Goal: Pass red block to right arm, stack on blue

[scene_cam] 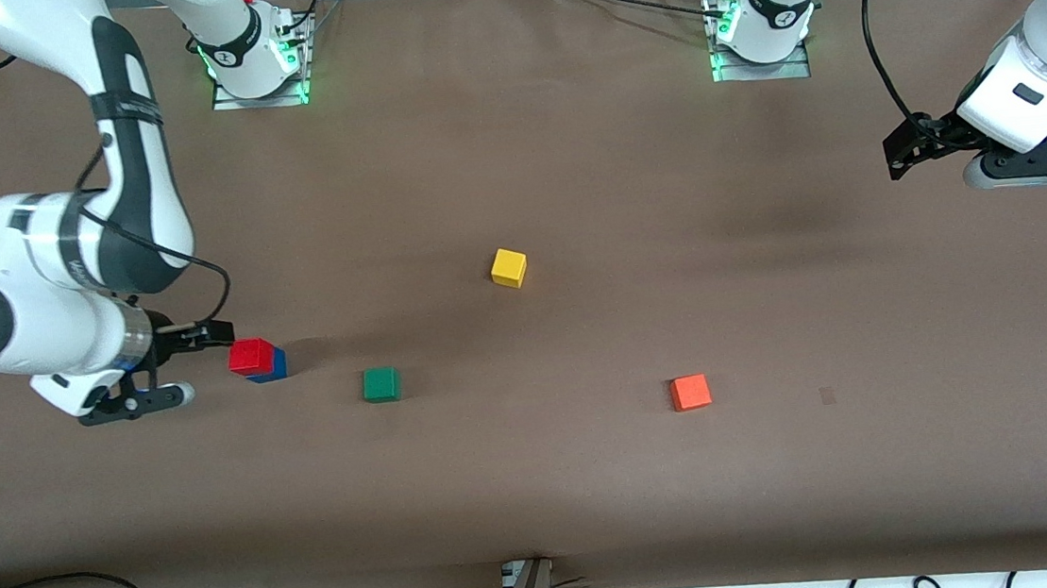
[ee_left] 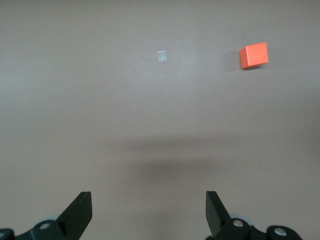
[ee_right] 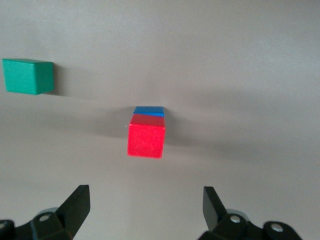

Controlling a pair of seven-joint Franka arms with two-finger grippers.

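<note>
The red block [scene_cam: 250,355] sits on top of the blue [scene_cam: 272,366] cube, toward the right arm's end of the table. In the right wrist view the red block [ee_right: 146,136] covers most of the blue [ee_right: 149,110] cube. My right gripper [scene_cam: 207,362] is beside this stack, apart from it. It is open and holds nothing [ee_right: 145,200]. My left gripper [scene_cam: 893,159] waits over the left arm's end of the table, also open and holding nothing [ee_left: 149,202].
A green cube [scene_cam: 381,384] lies beside the stack, toward the table's middle. A yellow cube [scene_cam: 509,267] is near the centre. An orange-red cube [scene_cam: 690,392] is nearer to the front camera, with a small pale patch [scene_cam: 827,394] on the table beside it.
</note>
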